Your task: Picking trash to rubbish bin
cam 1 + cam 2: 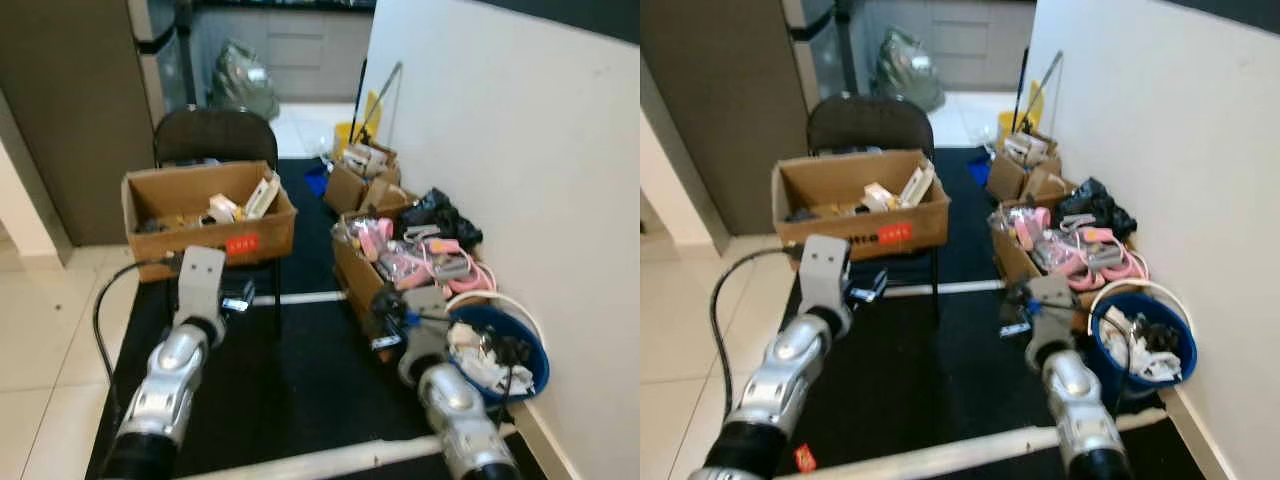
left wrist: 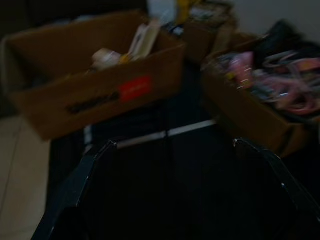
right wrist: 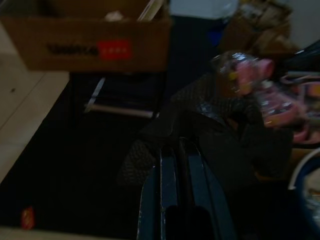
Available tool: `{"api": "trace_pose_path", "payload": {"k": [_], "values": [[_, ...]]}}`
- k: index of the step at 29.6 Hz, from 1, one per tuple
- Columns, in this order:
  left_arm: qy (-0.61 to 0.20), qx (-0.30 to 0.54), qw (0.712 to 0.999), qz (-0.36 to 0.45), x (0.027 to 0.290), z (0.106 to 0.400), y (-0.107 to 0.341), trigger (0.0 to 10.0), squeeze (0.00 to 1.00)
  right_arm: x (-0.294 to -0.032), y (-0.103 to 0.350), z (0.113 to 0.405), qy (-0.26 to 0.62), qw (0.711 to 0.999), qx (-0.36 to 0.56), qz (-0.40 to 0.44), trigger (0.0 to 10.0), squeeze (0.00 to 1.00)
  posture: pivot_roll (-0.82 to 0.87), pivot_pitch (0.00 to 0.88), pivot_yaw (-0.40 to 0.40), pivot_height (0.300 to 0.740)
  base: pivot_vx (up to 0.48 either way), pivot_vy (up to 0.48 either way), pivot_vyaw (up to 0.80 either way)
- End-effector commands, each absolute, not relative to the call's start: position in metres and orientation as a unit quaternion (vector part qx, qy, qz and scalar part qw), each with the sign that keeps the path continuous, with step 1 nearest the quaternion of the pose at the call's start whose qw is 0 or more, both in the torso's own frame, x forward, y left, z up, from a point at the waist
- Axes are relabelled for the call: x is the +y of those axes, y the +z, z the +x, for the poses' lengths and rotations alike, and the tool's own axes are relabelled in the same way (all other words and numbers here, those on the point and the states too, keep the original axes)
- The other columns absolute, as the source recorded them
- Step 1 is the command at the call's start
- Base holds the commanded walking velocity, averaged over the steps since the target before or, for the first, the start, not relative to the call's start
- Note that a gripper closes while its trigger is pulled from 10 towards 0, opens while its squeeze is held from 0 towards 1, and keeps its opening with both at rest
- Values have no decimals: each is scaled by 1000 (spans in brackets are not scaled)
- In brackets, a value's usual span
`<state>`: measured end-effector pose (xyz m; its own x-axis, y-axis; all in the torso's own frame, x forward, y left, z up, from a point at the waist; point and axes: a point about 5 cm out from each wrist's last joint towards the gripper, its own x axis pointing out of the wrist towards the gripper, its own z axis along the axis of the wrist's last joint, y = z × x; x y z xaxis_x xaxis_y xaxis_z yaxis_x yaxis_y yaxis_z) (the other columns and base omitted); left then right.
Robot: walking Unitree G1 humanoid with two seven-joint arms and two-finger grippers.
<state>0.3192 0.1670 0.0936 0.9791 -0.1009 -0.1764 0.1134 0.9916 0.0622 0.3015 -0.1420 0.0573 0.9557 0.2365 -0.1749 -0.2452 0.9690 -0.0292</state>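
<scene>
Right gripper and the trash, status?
Right gripper shut on dark crumpled plastic, just left of the blue bin. Left gripper open, empty, above the black mat. Bin holds trash; path looks open.

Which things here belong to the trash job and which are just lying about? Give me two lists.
Job in hand:
right end effector, shut on the dark plastic wrapper
blue bin, already holding trash
left end effector, open and empty

Lying about:
cardboard box on the chair
box of pink items
yellow bucket
</scene>
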Motion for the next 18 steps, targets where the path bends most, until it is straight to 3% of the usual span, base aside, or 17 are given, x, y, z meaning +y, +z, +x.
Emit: {"api": "trace_pose_path", "payload": {"k": [1, 18], "values": [[-57, 88, 994, 43, 168, 318, 92, 10000, 0, -152, 53, 301, 108, 989, 97, -32, 10000, 0, -68, 32, -26, 740, 349, 0, 0], [-56, 79, 994, 43, 170, 321, 98, 10000, 0, -154, 56, 308, 97, 991, 93, -30, 10000, 0, -65, 38, -26, 740, 342, 0, 0]]}}
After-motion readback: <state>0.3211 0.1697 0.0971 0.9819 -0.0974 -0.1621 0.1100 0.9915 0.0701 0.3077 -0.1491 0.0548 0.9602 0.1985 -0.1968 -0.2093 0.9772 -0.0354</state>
